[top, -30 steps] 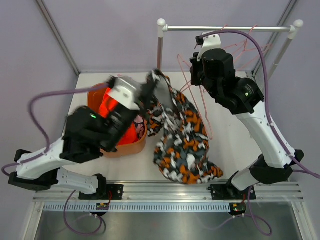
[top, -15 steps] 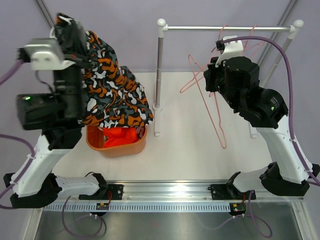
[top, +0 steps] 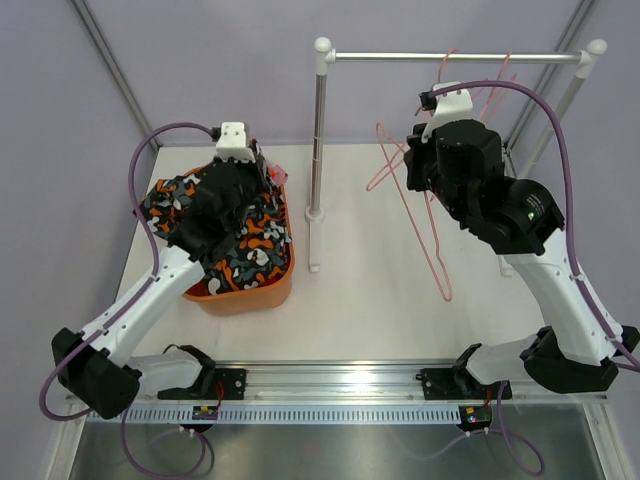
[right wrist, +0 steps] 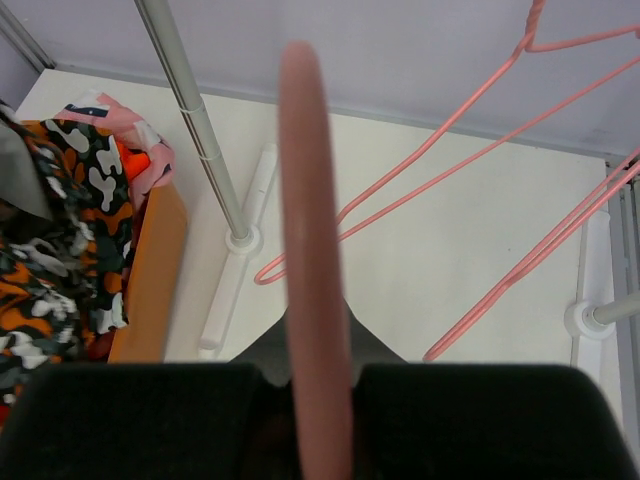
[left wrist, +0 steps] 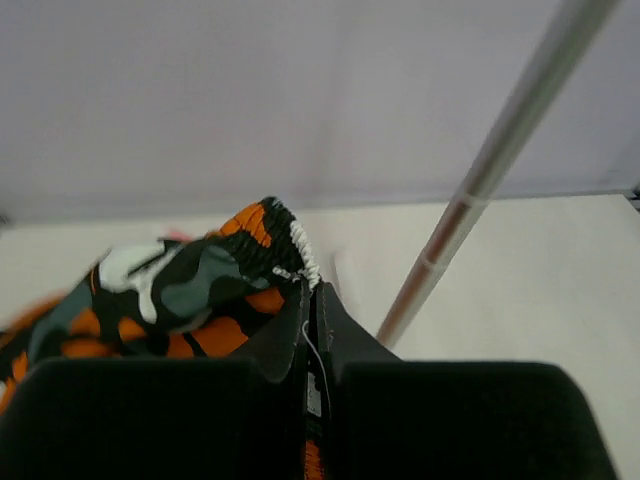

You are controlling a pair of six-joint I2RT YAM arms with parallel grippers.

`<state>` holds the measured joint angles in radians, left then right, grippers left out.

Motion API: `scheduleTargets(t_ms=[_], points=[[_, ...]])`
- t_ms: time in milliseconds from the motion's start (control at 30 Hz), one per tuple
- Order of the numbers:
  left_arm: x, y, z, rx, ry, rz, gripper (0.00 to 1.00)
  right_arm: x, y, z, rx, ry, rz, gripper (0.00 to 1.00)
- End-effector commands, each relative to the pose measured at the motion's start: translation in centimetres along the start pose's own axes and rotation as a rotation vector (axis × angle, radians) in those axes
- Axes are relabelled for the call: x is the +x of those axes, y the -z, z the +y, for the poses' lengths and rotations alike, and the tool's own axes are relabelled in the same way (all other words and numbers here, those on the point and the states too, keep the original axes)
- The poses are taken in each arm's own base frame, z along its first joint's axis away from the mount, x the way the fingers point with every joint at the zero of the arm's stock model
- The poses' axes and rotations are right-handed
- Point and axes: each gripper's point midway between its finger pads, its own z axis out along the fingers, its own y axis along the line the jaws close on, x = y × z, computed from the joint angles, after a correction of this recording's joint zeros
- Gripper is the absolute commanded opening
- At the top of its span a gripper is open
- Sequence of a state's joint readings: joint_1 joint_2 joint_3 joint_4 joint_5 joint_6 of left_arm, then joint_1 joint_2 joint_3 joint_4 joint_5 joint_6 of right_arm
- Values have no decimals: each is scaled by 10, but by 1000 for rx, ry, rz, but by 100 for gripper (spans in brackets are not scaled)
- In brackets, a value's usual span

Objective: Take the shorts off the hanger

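The black shorts with an orange-and-white pattern (top: 240, 235) lie piled in the orange basket (top: 268, 291). My left gripper (top: 262, 180) hangs over the basket's far side and is shut on their waistband edge (left wrist: 285, 235). Pink shorts (right wrist: 120, 112) and a bit of the bright orange shorts (right wrist: 128, 158) show at the basket's far edge, mostly covered. My right gripper (top: 410, 165) is shut on a bare pink wire hanger (right wrist: 305, 150), which hangs down over the table (top: 446, 294) to the right of the rack pole.
A white clothes rack has a rail (top: 455, 57) across the back, a pole (top: 319, 130) and a foot (top: 315, 245) beside the basket. Two more bare pink hangers (right wrist: 480, 150) hang from the rail. The right pole's foot (right wrist: 590, 320) stands at the far right.
My left arm has swung the patterned shorts from high at the left down into the basket. My right arm and its hanger have barely moved.
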<state>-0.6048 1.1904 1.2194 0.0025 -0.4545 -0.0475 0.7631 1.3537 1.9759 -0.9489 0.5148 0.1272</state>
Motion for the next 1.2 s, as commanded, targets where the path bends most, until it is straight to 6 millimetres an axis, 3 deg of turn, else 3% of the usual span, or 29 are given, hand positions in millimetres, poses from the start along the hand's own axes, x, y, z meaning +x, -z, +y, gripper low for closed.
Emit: scheduleTargets(t_ms=[0, 33, 100, 133, 167, 267, 367, 467, 533, 800, 967, 1000, 1067, 1133, 1167], points=[[87, -7, 15, -17, 398, 182, 0, -16, 13, -11, 19, -32, -55, 0], [117, -14, 38, -79, 470, 240, 0, -15, 14, -11, 15, -36, -51, 0], [160, -14, 38, -73, 683, 346, 0, -13, 16, -11, 11, -41, -43, 0], [200, -7, 48, -126, 718, 422, 0, -12, 18, -12, 14, -52, -44, 0], [226, -6, 49, -167, 769, 480, 0, -8, 18, -13, 16, -51, -35, 0], [283, 8, 44, -222, 857, 606, 0, -3, 22, -18, 34, -59, -22, 0], [308, 13, 28, -181, 938, 683, 0, 2, 27, -22, 41, -68, -5, 0], [309, 14, 21, -151, 957, 711, 8, 5, 37, -29, 52, -86, 2, 0], [302, 15, 23, -151, 930, 700, 25, 8, 47, -39, 80, -93, 6, 0], [236, 14, 26, -88, 849, 595, 59, 20, 75, -70, 170, -111, 22, 0], [189, 16, 20, 2, 791, 523, 84, 8, 78, -59, 96, -107, -1, 0], [186, 19, 20, 8, 773, 535, 86, 6, 72, -54, 82, -79, 10, 0], [158, 18, 18, 47, 734, 489, 94, -8, 69, -47, 54, -74, -22, 0], [147, 23, 20, 56, 687, 485, 98, -19, 58, -36, 27, -55, -43, 0], [131, 23, 20, 69, 676, 453, 98, -25, 54, -33, 14, -55, -57, 0]])
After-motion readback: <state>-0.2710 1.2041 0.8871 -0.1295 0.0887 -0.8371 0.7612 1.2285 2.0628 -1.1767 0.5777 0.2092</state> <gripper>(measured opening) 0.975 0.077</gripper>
